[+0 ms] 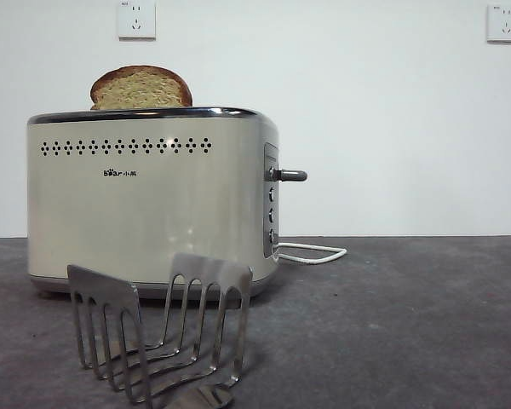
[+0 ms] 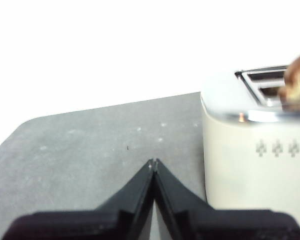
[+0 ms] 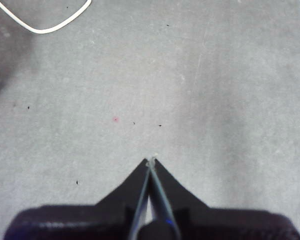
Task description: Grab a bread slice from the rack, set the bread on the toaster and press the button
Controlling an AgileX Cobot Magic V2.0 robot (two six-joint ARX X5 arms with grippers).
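With the slice of bread [image 1: 141,88] sitting in the toaster [image 1: 145,204] slot and both the left gripper [image 2: 153,161] and right gripper [image 3: 151,160] closed on nothing, you have neither closed tip on the button [image 1: 291,175].

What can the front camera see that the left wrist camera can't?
Of the two views, only the front view shows the rack, which stands without bread in front of the toaster, the button sticking out of the toaster's end panel, the white cord and two wall sockets. Only the left wrist view shows the left hand, closed and holding nothing, and the toaster's open slots from above. Both show the cream toaster with the slice of bread poking out of its top.
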